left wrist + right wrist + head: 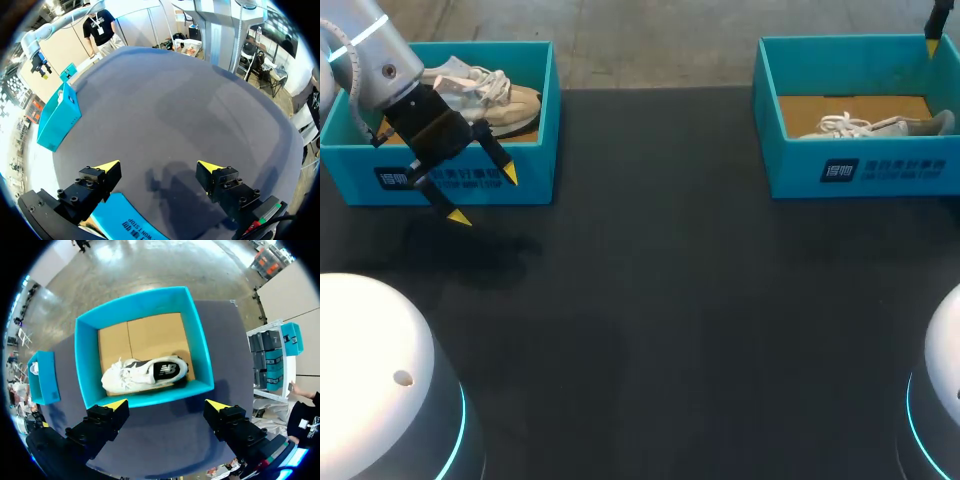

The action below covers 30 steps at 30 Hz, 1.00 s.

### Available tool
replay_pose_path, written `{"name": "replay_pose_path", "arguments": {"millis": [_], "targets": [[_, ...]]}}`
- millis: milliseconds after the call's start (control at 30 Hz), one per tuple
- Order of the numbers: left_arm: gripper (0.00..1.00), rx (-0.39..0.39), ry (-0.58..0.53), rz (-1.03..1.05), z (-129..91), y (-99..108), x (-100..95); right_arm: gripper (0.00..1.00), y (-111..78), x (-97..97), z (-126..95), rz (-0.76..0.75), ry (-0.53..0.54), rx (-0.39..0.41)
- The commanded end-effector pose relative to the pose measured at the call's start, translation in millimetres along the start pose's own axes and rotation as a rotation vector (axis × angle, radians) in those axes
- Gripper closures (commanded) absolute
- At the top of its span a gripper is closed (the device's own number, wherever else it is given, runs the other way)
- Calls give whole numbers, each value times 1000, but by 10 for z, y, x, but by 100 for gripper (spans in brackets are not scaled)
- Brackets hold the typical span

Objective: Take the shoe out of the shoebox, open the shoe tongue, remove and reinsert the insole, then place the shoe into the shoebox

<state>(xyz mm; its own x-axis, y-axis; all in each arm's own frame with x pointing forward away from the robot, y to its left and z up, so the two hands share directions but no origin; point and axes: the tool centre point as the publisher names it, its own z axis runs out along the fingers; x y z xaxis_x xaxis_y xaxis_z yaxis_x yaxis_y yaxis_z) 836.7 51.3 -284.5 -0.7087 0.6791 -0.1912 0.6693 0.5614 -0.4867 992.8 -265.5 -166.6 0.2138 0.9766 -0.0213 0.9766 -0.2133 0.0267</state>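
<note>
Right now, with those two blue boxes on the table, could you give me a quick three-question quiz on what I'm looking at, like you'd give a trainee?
1. True or false: the left gripper is shut on a shoe.
2. Pick one. The shoe below the right gripper lies: A) on the bare table; B) inside the shoebox; C) across the box's rim.
3. Fill in: the number of teal shoeboxes on the table is ___.

Key
1. False. Its fingers are open with nothing between them, in front of the box on that side.
2. B. It sits upright on the cardboard floor.
3. Two, each with a pale shoe inside.
</note>
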Motion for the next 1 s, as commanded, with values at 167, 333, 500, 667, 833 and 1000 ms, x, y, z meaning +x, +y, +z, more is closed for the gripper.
{"name": "replay_pose_path", "arguments": {"millis": [167,333,500,667,833,1000], "targets": [[0,-1,4,0,-4,4,-5,0,-393,203,24,9,-3,-33],[0,-1,4,0,-4,4,-5,0,-524,378,17,-9,-9,-43],[0,-1,4,0,-4,4,-5,0,-583,440,-41,-7,-2,-54],[0,-1,4,0,-4,4,-5,0,-583,440,-41,-7,-2,-54],[0,-1,4,0,-4,4,-5,0,-583,440,-41,-7,-2,-54],[0,1,27,21,-19,-10,19,0,-583,440,-41,-7,-2,-54]]}}
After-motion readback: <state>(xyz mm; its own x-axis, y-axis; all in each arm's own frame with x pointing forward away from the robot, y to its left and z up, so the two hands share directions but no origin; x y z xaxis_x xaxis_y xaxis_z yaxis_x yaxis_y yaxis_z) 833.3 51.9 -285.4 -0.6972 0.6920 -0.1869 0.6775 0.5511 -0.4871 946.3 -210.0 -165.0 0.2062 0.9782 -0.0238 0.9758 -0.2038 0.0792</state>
